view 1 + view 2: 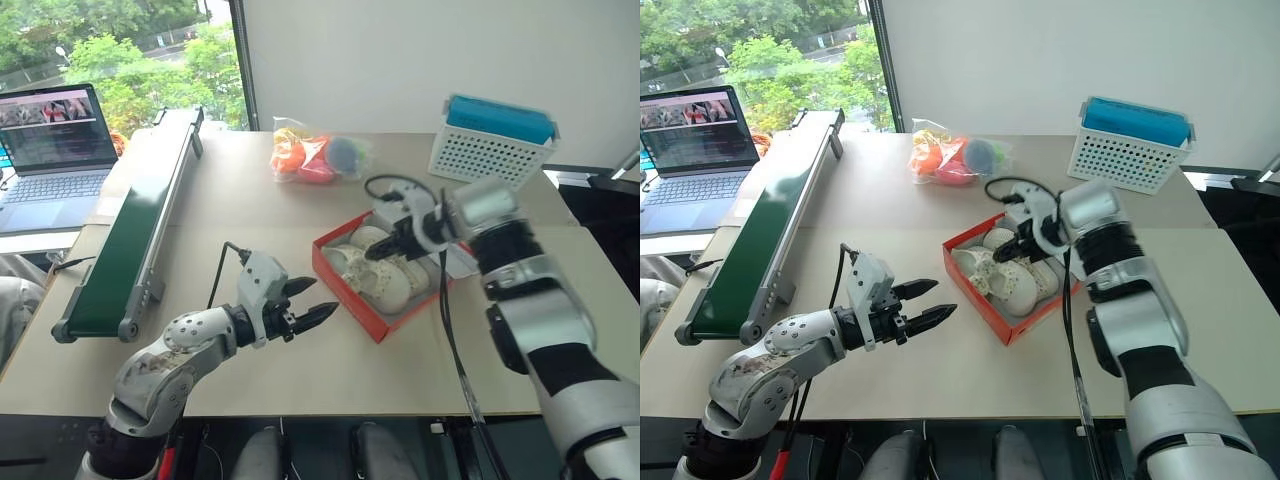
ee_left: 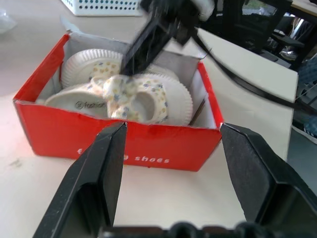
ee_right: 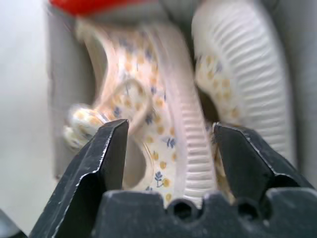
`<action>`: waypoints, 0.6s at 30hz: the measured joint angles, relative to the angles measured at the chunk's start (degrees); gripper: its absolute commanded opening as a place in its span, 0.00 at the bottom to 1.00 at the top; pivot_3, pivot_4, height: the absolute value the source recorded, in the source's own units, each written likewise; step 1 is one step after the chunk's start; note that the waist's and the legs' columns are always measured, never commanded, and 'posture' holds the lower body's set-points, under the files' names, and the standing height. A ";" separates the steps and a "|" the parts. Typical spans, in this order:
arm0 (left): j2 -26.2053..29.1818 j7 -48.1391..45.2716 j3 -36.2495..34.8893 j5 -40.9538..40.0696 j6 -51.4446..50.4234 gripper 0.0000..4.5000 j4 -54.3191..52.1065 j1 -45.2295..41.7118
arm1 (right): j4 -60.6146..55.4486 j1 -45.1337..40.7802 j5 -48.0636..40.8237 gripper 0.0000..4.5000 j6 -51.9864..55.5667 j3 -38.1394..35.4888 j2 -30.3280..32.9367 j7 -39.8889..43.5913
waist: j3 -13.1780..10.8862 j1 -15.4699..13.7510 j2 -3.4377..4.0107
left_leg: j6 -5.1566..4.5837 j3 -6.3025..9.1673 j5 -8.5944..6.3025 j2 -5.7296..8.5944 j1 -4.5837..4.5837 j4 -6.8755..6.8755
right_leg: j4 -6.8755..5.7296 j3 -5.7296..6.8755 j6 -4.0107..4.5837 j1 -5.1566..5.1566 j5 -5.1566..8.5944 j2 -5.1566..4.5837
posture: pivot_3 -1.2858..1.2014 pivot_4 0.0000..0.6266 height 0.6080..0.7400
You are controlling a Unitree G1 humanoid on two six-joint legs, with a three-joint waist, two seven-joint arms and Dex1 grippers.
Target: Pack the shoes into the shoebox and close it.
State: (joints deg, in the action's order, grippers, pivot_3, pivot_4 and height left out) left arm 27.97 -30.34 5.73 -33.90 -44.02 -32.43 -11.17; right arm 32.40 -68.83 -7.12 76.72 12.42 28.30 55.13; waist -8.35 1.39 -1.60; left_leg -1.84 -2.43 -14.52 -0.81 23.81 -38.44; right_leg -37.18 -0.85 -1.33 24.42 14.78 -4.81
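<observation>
Both shoes (image 1: pixel 385 272) lie inside the red shoebox (image 1: pixel 345 295) on the worktop (image 1: pixel 300 360), with the right gripper (image 1: pixel 1006 251) hovering just above them, its fingers spread and grasping nothing, while the left gripper (image 1: pixel 306 301) waits near the box's near side, fingers likewise released. One shoe seems to ride high against the other. If it stands proud of the rim, the lid could jam on it, or a fingertip snagging a strap could drag a shoe out.
</observation>
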 measured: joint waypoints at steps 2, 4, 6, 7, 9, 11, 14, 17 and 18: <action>0.04 -0.70 -0.04 0.10 0.19 0.71 0.70 -0.55 | -5.29 1.69 -2.02 0.76 3.13 -1.05 1.77 -0.08 | 0.00 -0.47 0.00 | -0.05 0.00 -0.03 0.01 0.00 -0.02 | 0.06 0.05 0.00 -0.05 0.00 0.11 | 0.52 0.24 1.00; 0.15 -1.49 -0.12 0.37 0.42 0.71 2.02 -1.30 | -10.70 4.52 -4.22 0.76 6.05 -2.70 3.32 -0.64 | 0.00 -0.74 0.00 | -0.11 0.01 -0.06 0.01 0.00 -0.16 | 0.08 0.05 0.00 -0.12 0.00 0.14 | 0.52 0.24 1.00; 0.61 -2.64 -0.09 1.04 1.52 0.71 3.60 -1.75 | -15.02 7.66 -6.28 0.76 8.20 -5.96 3.86 -1.97 | -0.01 -0.84 0.00 | -0.15 0.02 -0.07 0.01 0.00 -0.30 | 0.07 0.06 -0.01 -0.17 -0.01 0.13 | 0.52 0.24 1.00; 1.08 -3.22 -0.10 1.38 1.85 0.71 4.47 -2.10 | -17.42 9.59 -7.37 0.76 8.36 -8.13 4.38 -2.45 | -0.01 -0.93 0.00 | -0.17 0.02 -0.06 0.02 0.00 -0.31 | 0.07 0.06 -0.03 -0.19 -0.01 0.14 | 0.52 0.24 1.00; 1.86 -4.28 -0.43 2.22 2.50 0.71 5.95 -2.79 | -22.92 15.26 -8.93 0.76 8.03 -12.51 7.37 -3.44 | -0.01 -1.39 0.00 | -0.21 0.04 -0.08 0.03 0.00 -0.33 | 0.09 0.09 -0.04 -0.24 -0.02 0.14 | 0.52 0.24 1.00; 2.22 -4.85 -1.04 2.27 2.59 0.71 6.75 -3.17 | -26.12 21.06 -9.23 0.70 7.65 -16.72 10.08 -5.46 | -0.01 -1.91 0.00 | -0.28 0.00 -0.12 0.05 0.03 -0.36 | 0.11 0.07 -0.05 -0.22 -0.02 0.13 | 0.52 0.24 1.00; 2.34 -5.71 -1.40 2.28 2.64 0.71 7.25 -3.76 | -29.31 26.00 -9.48 0.50 7.58 -21.11 11.86 -8.59 | -0.02 -1.71 0.02 | -0.29 -0.08 -0.12 0.04 0.06 -0.36 | 0.10 -0.03 -0.06 -0.15 -0.03 0.18 | 0.52 0.24 1.00; 2.30 -6.77 -1.23 2.28 2.66 0.71 7.60 -4.37 | -34.19 27.73 -10.05 0.27 7.56 -24.38 13.38 -10.94 | -0.03 -1.20 0.05 | -0.28 -0.07 -0.11 -0.04 -0.02 -0.36 | 0.07 -0.09 -0.06 -0.20 -0.03 0.36 | 0.52 0.24 1.00; 2.28 -6.94 -1.17 2.28 2.67 0.71 7.69 -4.52 | -35.74 28.53 -10.08 0.20 7.46 -24.40 14.38 -11.42 | -0.03 -1.20 0.05 | -0.27 -0.03 -0.10 -0.05 -0.04 -0.36 | 0.07 -0.07 -0.06 -0.24 -0.03 0.39 | 0.52 0.24 1.00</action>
State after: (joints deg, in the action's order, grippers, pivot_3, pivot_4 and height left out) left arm 30.25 -37.28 4.56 -31.62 -41.35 -24.74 -15.69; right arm -3.34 -40.30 -17.20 84.18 -11.98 42.68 43.71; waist -8.39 0.19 -1.55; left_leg -2.12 -2.46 -14.63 -0.86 23.77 -38.80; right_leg -37.11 -0.92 -1.39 24.18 14.76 -4.42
